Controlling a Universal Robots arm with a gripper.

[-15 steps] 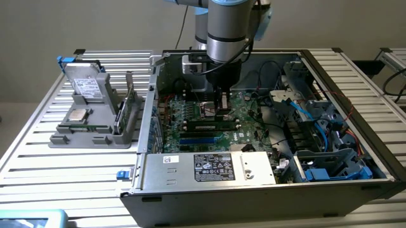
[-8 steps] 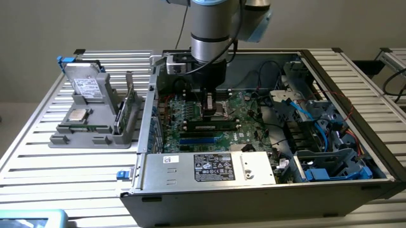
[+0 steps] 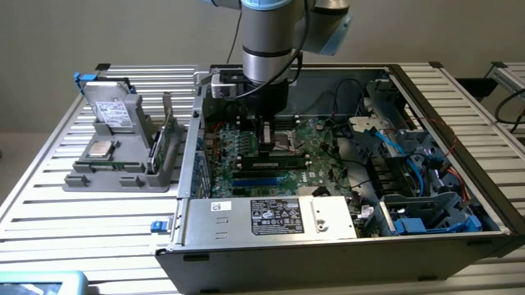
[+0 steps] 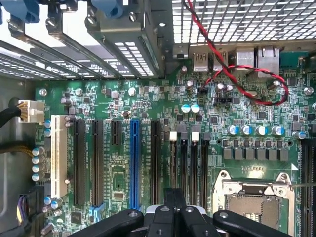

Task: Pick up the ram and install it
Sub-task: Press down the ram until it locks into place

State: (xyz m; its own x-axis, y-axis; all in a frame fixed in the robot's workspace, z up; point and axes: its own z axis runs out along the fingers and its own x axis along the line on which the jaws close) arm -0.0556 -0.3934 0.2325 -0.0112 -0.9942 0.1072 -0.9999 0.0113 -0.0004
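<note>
Gripper (image 4: 174,193): closed, fingers pressed together with nothing seen between them (the wrist view shows them meeting tip to tip).
Gripper place: low inside the case (image 3: 492,212), over the board (image 4: 118,173), just above the black slots (image 4: 190,163) beside the socket (image 4: 254,197).
Ram (image 3: 275,164): a long dark strip with a green lower edge lying along the slots, just in front of the gripper (image 3: 267,146) in the exterior view. Whether its end clips are latched cannot be told.
Near edges: the socket frame sits just beside the fingers on one side and the blue slot (image 4: 134,163) is near on the other.
Cables: a red-and-black twisted pair (image 4: 247,74) loops over the board near the rear ports, well apart from the fingers.
Open room: the case top is open, and the arm (image 3: 267,43) comes straight down through it.
Case walls: the metal wall (image 3: 193,153) at the exterior view's left stands near the gripper, and the drive bays (image 3: 426,209) crowd the right.
Outside: a grey holder (image 3: 119,166) on the table (image 3: 49,203), carrying a drive (image 3: 115,114), a chip (image 3: 102,149) and an upright green card (image 3: 168,138).
</note>
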